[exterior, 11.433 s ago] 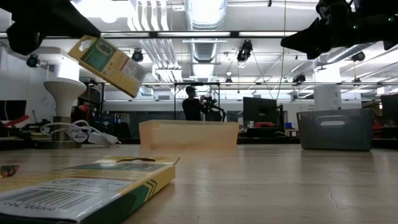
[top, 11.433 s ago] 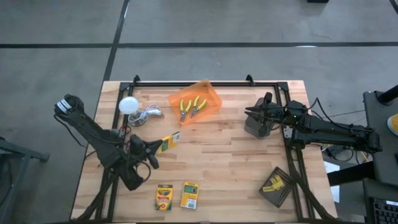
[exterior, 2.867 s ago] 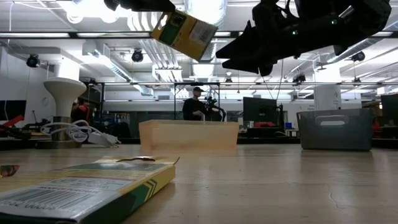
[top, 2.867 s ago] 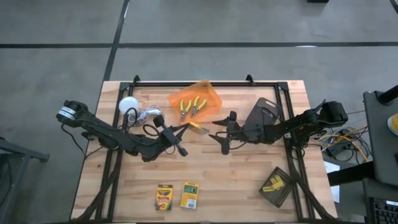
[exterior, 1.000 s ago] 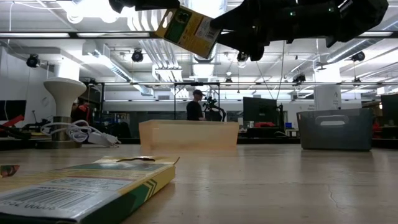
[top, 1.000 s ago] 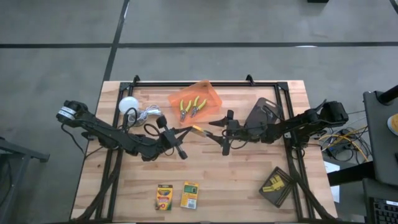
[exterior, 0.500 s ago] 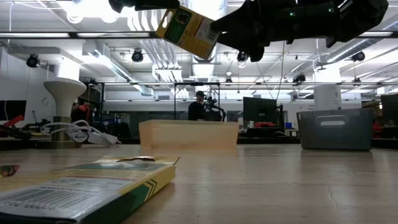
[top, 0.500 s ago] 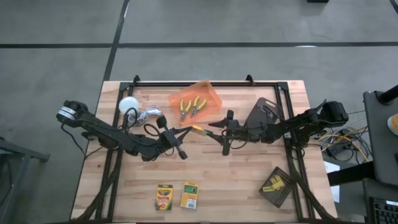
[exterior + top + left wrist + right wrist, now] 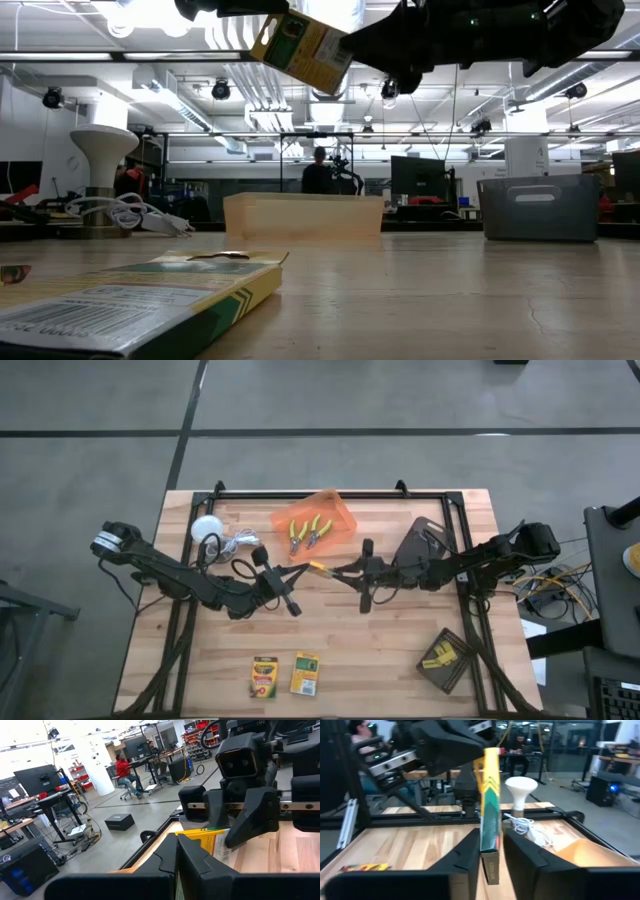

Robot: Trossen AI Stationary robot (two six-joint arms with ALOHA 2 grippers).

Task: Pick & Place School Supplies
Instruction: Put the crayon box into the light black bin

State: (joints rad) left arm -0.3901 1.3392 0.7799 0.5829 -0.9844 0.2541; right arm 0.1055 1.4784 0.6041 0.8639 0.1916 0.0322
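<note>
A crayon box [image 9: 130, 300] is lying flat on the wooden table [image 9: 450, 290], filling the lower left of the low view; from above it is one of two crayon boxes [image 9: 264, 676] [image 9: 305, 672] lying side by side at the lower centre of the high view.

At the centre of the high view a third crayon box [image 9: 316, 568] is hanging in the air between both arms. The left gripper [image 9: 300, 570] is pinching one end of it with its fingers pressed together. The right gripper [image 9: 488, 851] is closing on the other end, one finger [image 9: 465, 851] on each flat face.

Farther back, toward the upper centre, two yellow-handled pliers [image 9: 310, 532] are lying inside the translucent orange bin [image 9: 340, 510]. A white light bulb with a cable [image 9: 207, 529] is sitting at upper left.
</note>
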